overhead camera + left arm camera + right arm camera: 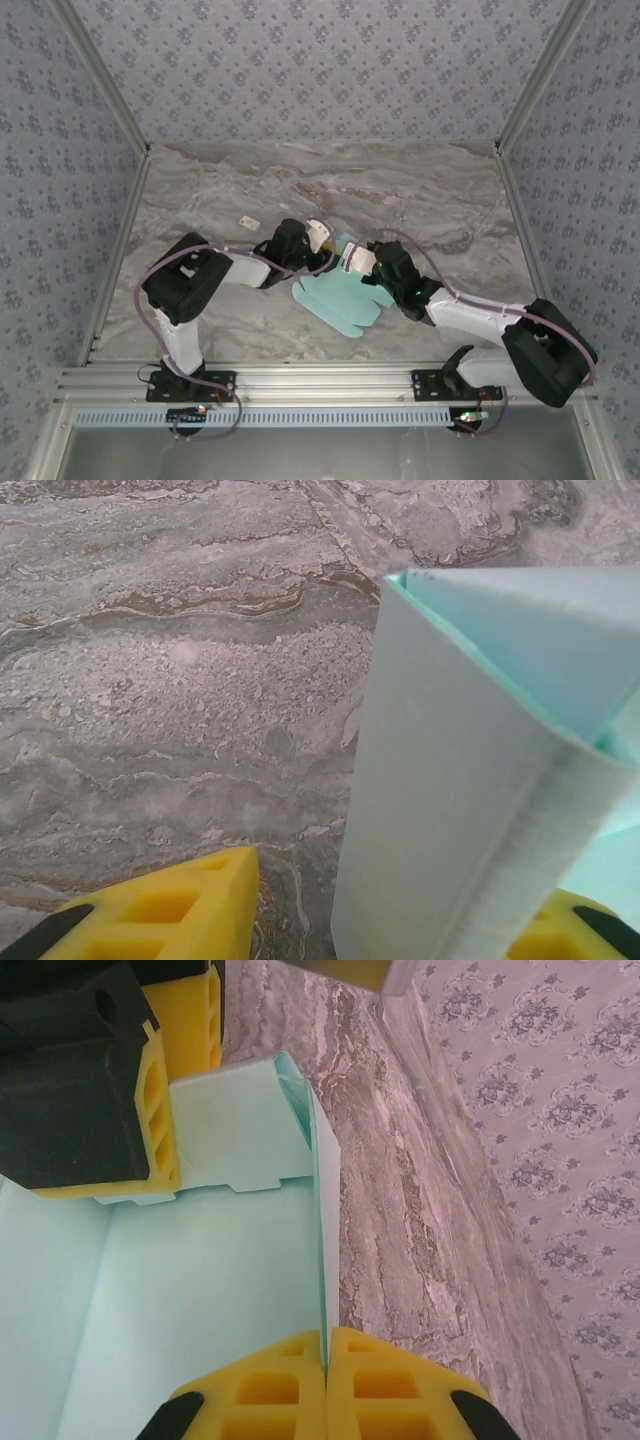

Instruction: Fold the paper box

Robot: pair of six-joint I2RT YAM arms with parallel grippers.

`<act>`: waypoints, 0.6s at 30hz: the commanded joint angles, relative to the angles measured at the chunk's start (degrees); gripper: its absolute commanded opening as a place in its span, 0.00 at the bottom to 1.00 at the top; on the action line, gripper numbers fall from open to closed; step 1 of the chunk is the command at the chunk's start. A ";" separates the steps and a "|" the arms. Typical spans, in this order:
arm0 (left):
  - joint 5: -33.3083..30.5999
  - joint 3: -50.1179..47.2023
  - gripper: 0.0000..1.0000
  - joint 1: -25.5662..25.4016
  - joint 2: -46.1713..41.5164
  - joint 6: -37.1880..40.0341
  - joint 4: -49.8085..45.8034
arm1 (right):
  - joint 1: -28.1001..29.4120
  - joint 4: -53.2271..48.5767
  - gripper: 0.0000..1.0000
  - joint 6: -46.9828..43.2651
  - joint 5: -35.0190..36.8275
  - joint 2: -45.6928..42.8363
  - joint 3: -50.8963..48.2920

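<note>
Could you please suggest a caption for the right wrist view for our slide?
The right gripper pinches the thin edge of a raised wall of the light blue paper box on the marble table.

No writing or sign can be read.
The small white tag [247, 222] on the tabletop [420, 190], to the left of the left gripper [330, 243], is too small to read; the paper box [200, 1290] has plain faces.

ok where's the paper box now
Top view: the paper box lies on the table between the left claw and right claw, flat flaps toward the near edge; right claw pinches a raised wall.
</note>
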 commanded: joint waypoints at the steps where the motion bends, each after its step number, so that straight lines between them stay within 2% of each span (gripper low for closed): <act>1: -1.57 1.43 0.39 0.78 1.68 -0.37 -3.03 | 0.38 0.94 0.00 1.18 -0.55 -2.17 1.44; 4: -3.10 1.46 0.35 0.77 1.68 -0.93 -2.94 | 0.45 0.89 0.00 1.61 -0.89 -2.59 1.76; 9: -9.71 1.84 0.28 0.22 1.33 -2.00 -3.12 | 0.58 0.68 0.00 3.82 -1.76 -2.85 2.13; 18: -28.20 2.08 0.24 -2.96 1.06 -7.77 -1.74 | 1.42 0.46 0.00 8.35 -1.84 -2.56 1.45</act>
